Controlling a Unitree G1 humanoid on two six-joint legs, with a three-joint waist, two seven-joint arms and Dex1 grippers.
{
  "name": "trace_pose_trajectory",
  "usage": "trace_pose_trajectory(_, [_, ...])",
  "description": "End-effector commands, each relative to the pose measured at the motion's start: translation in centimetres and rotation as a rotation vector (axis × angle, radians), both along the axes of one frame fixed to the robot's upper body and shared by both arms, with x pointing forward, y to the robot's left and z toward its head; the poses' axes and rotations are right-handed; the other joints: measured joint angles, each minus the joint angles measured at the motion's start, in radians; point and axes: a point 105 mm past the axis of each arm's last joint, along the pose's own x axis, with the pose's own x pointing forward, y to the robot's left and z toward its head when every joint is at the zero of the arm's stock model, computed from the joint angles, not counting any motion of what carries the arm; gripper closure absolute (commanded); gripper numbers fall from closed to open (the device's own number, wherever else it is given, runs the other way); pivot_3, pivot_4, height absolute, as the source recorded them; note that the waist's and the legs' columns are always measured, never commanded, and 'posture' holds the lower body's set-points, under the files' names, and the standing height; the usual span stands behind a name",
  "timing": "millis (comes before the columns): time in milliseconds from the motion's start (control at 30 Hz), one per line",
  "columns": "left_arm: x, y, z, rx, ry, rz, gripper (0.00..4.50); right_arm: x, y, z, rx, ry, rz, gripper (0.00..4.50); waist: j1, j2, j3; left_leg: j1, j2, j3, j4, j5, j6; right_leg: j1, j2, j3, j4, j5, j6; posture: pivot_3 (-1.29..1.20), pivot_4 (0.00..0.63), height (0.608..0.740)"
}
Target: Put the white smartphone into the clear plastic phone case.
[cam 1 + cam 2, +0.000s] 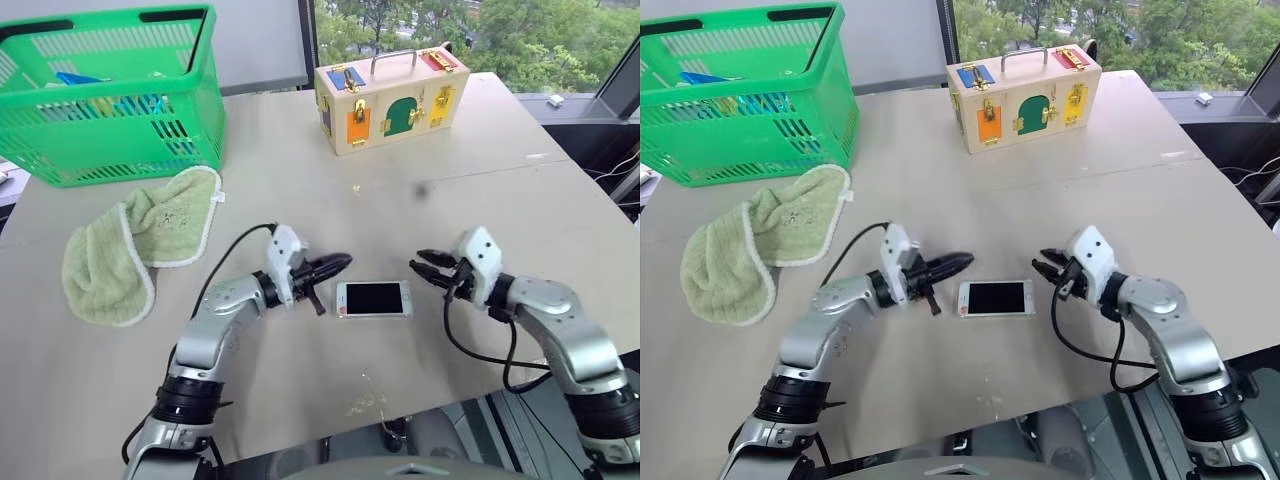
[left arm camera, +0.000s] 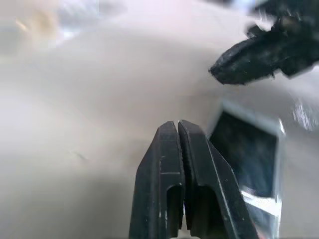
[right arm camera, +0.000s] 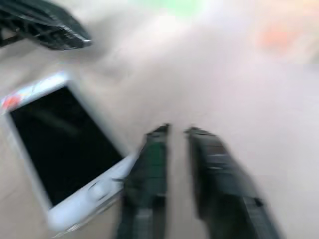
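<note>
On a beige table, the left gripper, fingers pressed together and empty, hovers just left of the phone, lying flat, screen up. The right gripper, fingers slightly parted, hovers just right, empty.

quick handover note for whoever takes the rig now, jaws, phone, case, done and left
Left gripper: jaws together, holding nothing, hanging just off the left end of the white smartphone.
Right gripper: jaws slightly apart, holding nothing, just off the phone's right end.
Phone: flat on the table, screen up, between the two grippers.
Clear case: I cannot make it out as a separate thing; whether the phone already sits in it cannot be told.
Done: cannot confirm the insertion.
Left: check the phone's edges for the case; if bare, find the case and seat the phone.
</note>
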Motion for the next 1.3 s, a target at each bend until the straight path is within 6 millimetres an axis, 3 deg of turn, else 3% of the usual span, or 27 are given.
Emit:
trace_pose_trajectory(33, [-0.1, 0.4, 2.6, -0.049, -0.068, 0.02, 2.9, -1.1, -0.4, 1.9, 0.004, -0.062, 0.036, 1.85, 0.001, -0.001, 0.001, 0.0, 0.0, 0.0, 0.0, 0.0, 0.0, 0.0, 0.0, 0.0, 0.0, 0.0, 0.0, 0.0, 0.15, 0.74])
trace_pose_trajectory(200, [-0.5, 1.8, 3.3, -0.037, -0.069, 0.08, 0.99, -2.4, -2.4, 1.9, -0.031, -0.054, 0.019, 0.0, 0.004, -0.002, 0.002, 0.0, 0.0, 0.001, 0.0, 0.0, 0.0, 0.001, -0.001, 0.002, 0.0, -0.003, -0.002, 0.0, 0.15, 0.74])
trace_pose_trajectory(267, [-0.9, 2.8, 3.3, -0.03, -0.058, 0.115, 0.08, -3.4, -3.3, 1.6, -0.039, -0.029, 0.016, 0.0, 0.006, -0.002, 0.003, 0.001, 0.0, 0.001, 0.0, 0.0, 0.0, 0.001, -0.001, 0.002, 0.0, -0.003, -0.002, 0.0, 0.15, 0.74])
trace_pose_trajectory(567, [-4.4, 6.2, 1.4, 0.077, 0.037, 0.16, 0.03, -6.2, -7.1, 1.0, -0.074, 0.029, -0.085, 0.0, 0.011, -0.002, 0.003, 0.002, 0.001, 0.001, 0.0, 0.0, 0.0, 0.001, -0.001, 0.003, 0.0, -0.003, -0.003, 0.0, 0.15, 0.74])
trace_pose_trajectory(767, [-5.9, 6.9, 0.4, 0.09, 0.083, 0.186, 0.03, -7.1, -8.2, 0.6, -0.08, 0.037, -0.144, 0.0, 0.018, -0.002, 0.004, 0.002, 0.001, 0.001, 0.001, 0.0, 0.0, 0.001, -0.002, 0.003, 0.0, -0.003, -0.003, 0.0, 0.15, 0.74])
trace_pose_trajectory(900, [-6.4, 6.6, 0.4, 0.071, 0.094, 0.196, 0.03, -7.0, -8.5, 0.3, -0.072, 0.031, -0.168, 0.0, 0.019, -0.002, 0.004, 0.002, 0.001, 0.001, 0.001, 0.0, 0.0, 0.001, -0.002, 0.003, 0.0, -0.003, -0.003, 0.0, 0.15, 0.74])
trace_pose_trajectory(1033, [-8.3, 6.1, -0.6, 0.098, 0.142, 0.151, 0.03, -5.9, -8.6, 0.5, -0.05, 0.001, -0.205, 0.0, 0.012, -0.002, 0.004, 0.002, 0.001, 0.002, 0.001, 0.0, 0.0, 0.001, -0.001, 0.004, 0.0, -0.003, -0.003, 0.0, 0.15, 0.74])
trace_pose_trajectory(1300, [-9.6, 7.0, -1.6, 0.118, 0.163, 0.167, 0.03, -4.5, -9.1, 0.5, -0.053, -0.016, -0.208, 0.0, 0.019, -0.002, 0.005, 0.002, 0.0, 0.001, 0.002, 0.0, -0.001, 0.001, -0.002, 0.004, 0.0, -0.003, -0.003, 0.0, 0.15, 0.74])
